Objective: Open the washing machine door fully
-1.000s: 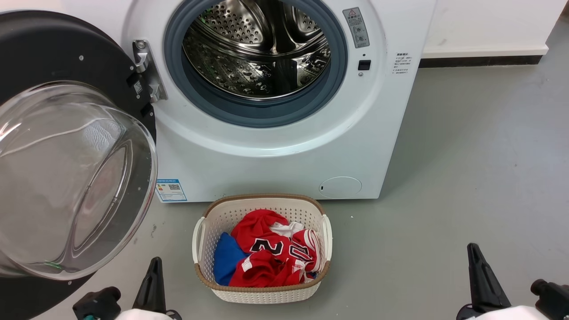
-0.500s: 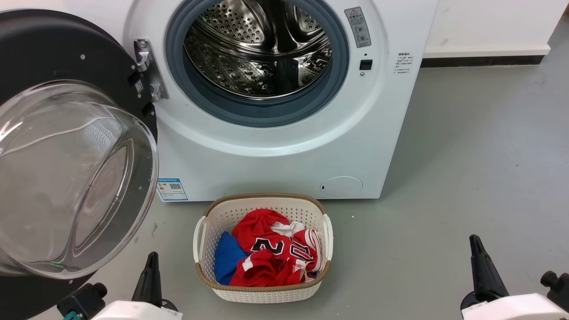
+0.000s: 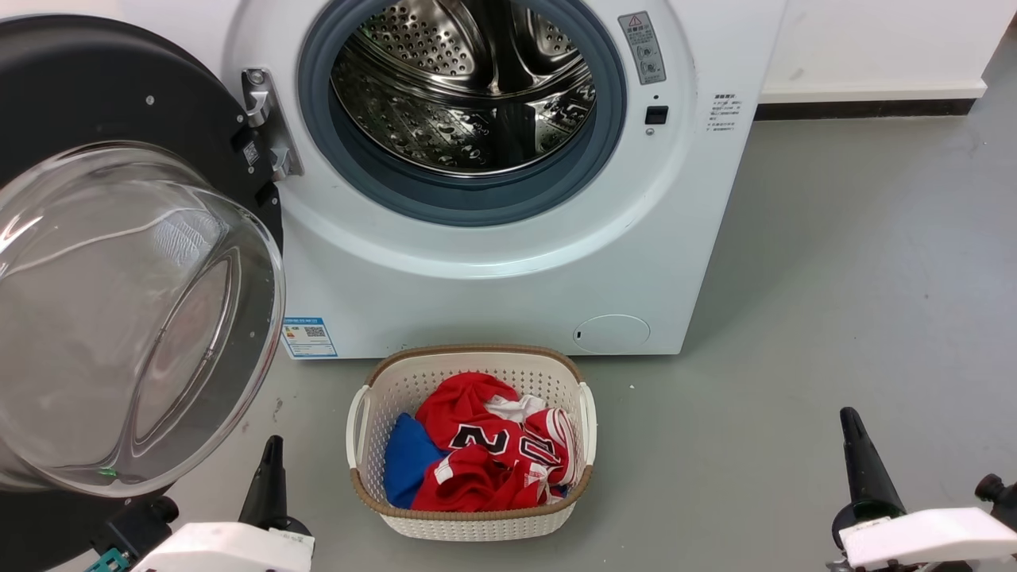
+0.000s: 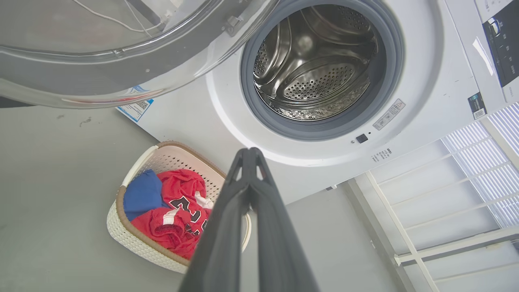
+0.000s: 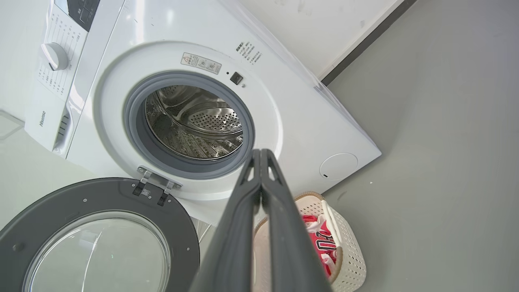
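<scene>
The white washing machine (image 3: 493,278) (image 4: 446,61) (image 5: 284,101) faces me with its steel drum (image 3: 465,87) exposed. Its round black washing machine door (image 3: 95,87) (image 5: 81,198) hangs swung out wide to the left on its hinge (image 3: 266,123), the clear glass bowl (image 3: 119,318) (image 4: 101,48) bulging toward me. My left gripper (image 3: 270,469) (image 4: 251,152) is shut, low at the bottom left, below the bowl and apart from it. Low at the bottom right, well away from the machine, my right gripper (image 3: 854,445) (image 5: 259,152) is shut too, holding nothing.
A white lattice laundry basket (image 3: 361,413) (image 4: 134,243) (image 5: 348,259) with red and blue clothes (image 3: 477,457) stands on the grey floor (image 3: 834,278) just before the machine. A white wall with a dark skirting (image 3: 858,107) runs at the back right.
Both arms have moved slightly away from the bottom edge, showing more pale forearm. The picture has shifted slightly. The door and the basket stay as they were.
</scene>
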{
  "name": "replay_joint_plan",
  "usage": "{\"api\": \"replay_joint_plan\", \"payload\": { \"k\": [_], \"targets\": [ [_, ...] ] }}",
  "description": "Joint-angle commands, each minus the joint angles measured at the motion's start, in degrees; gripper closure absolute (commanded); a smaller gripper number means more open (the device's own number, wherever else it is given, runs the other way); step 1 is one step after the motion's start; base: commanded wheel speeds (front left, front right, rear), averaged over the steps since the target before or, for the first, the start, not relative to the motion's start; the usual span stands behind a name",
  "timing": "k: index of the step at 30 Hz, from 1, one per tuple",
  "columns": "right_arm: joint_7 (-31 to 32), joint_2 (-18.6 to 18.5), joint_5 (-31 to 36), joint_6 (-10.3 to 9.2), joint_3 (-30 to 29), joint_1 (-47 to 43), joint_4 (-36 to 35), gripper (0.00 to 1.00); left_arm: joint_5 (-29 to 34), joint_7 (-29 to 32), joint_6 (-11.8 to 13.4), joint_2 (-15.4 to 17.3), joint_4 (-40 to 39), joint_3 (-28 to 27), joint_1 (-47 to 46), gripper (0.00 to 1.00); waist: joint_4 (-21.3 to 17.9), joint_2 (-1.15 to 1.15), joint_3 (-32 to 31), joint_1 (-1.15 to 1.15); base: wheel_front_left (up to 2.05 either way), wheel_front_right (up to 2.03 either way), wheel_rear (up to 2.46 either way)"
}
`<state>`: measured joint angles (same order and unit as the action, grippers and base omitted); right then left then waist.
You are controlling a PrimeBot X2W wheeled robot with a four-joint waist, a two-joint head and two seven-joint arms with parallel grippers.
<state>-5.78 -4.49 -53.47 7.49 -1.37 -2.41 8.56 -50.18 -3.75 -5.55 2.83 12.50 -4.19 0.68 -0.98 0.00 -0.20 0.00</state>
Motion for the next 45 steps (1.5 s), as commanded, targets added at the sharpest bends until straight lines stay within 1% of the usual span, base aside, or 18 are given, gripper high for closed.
{"api": "replay_joint_plan", "payload": {
  "k": [1,21,45],
  "targets": [
    [0.4,-0.5,-1.7,0.01,-0.2,1.3,-0.3,1.0,-1.7,0.3,-0.3,0.1,-0.4,-0.3,-1.5,1.0,0.0,0.0,0.0,0.0,0.0,0.0,0.0],
    [3.6,-0.5,-14.9,0.01,-0.9,3.9,1.6,1.0,-15.1,3.7,-0.9,0.1,0.2,-1.0,-3.4,1.0,0.3,0.0,0.1,0.0,0.0,0.0,0.0],
    [7.0,-0.3,-27.1,0.0,-1.8,6.3,3.4,1.0,-27.9,6.9,-1.5,0.1,0.9,-1.6,-5.3,1.0,0.6,0.0,0.2,0.0,0.0,0.0,0.0]
  ]
}}
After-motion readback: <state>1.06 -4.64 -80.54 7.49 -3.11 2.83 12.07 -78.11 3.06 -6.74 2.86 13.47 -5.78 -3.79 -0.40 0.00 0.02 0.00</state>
